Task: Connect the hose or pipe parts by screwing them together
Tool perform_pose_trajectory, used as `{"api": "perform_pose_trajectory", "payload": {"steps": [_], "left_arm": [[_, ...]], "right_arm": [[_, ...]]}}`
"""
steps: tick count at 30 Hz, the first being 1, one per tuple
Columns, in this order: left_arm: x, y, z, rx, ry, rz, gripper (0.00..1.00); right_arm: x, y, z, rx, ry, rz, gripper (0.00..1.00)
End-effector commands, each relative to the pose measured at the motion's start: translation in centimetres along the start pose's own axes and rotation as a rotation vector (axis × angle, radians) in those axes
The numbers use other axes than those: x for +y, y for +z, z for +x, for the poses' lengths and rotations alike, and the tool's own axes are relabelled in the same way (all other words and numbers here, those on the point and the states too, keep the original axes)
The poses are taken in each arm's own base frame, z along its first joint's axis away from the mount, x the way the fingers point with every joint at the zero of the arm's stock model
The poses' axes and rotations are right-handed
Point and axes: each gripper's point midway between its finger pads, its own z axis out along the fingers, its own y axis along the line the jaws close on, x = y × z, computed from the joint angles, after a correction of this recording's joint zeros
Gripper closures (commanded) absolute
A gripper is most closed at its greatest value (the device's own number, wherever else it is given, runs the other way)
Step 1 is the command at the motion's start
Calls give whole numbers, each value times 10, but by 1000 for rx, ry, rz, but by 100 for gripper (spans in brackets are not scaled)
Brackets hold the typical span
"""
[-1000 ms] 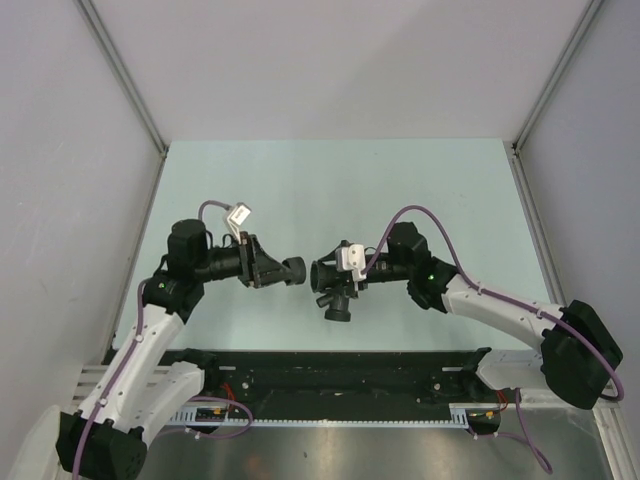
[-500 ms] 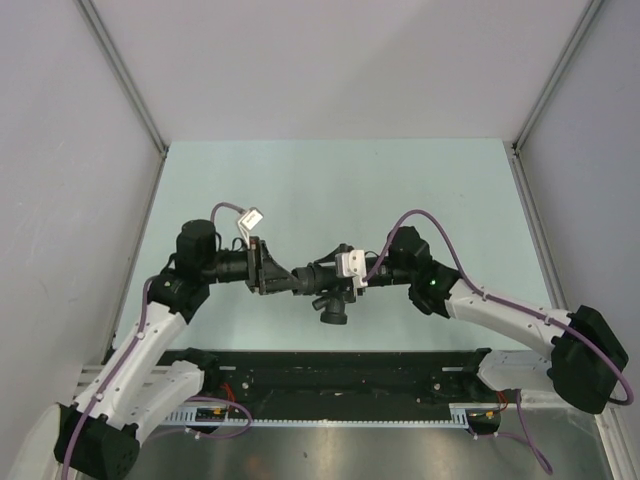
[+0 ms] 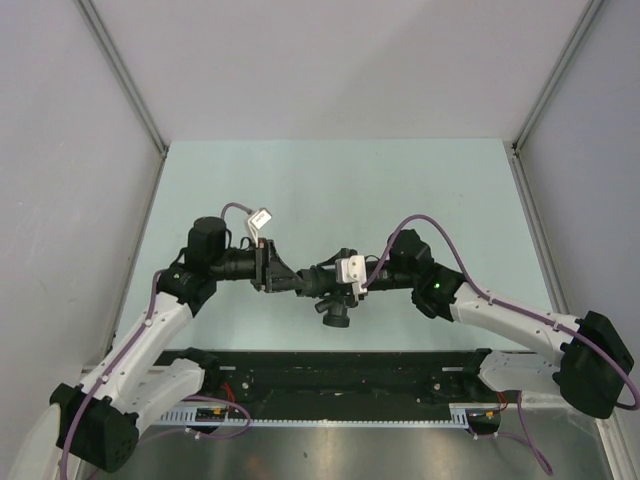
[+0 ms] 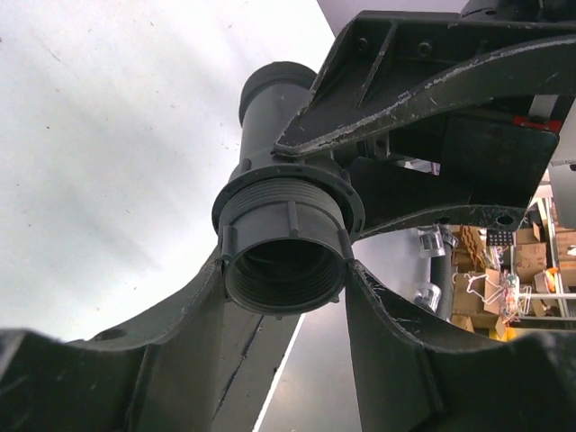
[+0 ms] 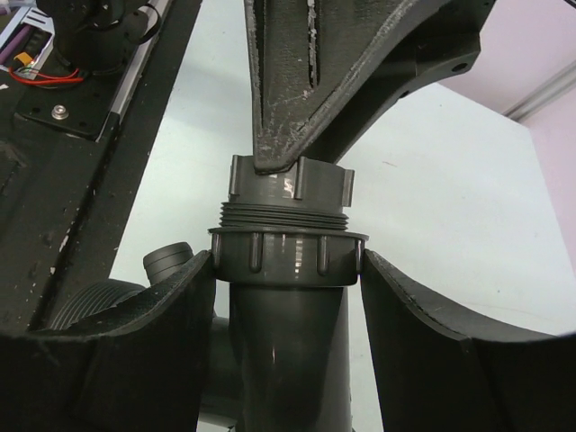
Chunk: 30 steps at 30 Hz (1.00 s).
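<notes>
Both dark grey pipe parts hang above the table, end to end. My left gripper (image 3: 283, 278) (image 4: 286, 270) is shut on the short pipe fitting (image 3: 296, 283) (image 4: 283, 256), whose threaded mouth faces the left wrist camera. My right gripper (image 3: 328, 281) (image 5: 288, 261) is shut on the ribbed collar of the branched pipe fitting (image 3: 333, 303) (image 5: 286, 306). In the right wrist view the short pipe fitting (image 5: 288, 184) sits on the end of the branched one's thread, with a few turns of thread bare between them. A barbed side branch (image 5: 167, 260) sticks out to the left.
The pale green table (image 3: 330, 190) lies under the parts, walled by grey panels left and right. A black rail (image 3: 330, 375) with the arm bases runs along the near edge. Purple cables (image 3: 415, 222) loop over both wrists.
The left arm has moved inward. The two fittings, a gap apart a second ago, now meet mouth to mouth over the table's middle. Both grips are unchanged.
</notes>
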Motion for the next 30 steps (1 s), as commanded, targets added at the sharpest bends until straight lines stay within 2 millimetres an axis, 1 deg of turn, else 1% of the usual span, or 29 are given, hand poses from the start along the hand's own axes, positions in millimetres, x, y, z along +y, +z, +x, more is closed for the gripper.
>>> {"api": "perform_pose_trajectory", "payload": {"steps": [1, 4, 8, 14, 19, 22, 25, 30], "left_arm": [[-6, 1, -14, -29, 54, -2, 100], [-7, 1, -15, -29, 56, -1, 100], [-4, 3, -16, -23, 49, -5, 100], [-11, 1, -17, -28, 59, 21, 100], [-14, 3, -11, -5, 40, 61, 100], [-16, 3, -12, -6, 33, 79, 100], [-18, 2, -16, -25, 30, 82, 100], [-23, 1, -24, -47, 32, 105, 100]], "right_arm": [[-2, 1, -27, -64, -53, -9, 58], [0, 2, -23, -50, -40, -13, 58], [1, 6, -24, -57, -33, -14, 59], [0, 10, -22, -56, 3, -5, 60], [-7, 5, -30, -102, 36, -2, 60], [-10, 3, -32, -113, 45, 3, 60], [-11, 0, -36, -130, 58, 1, 61], [-13, -2, -37, -134, 62, 6, 61]]}}
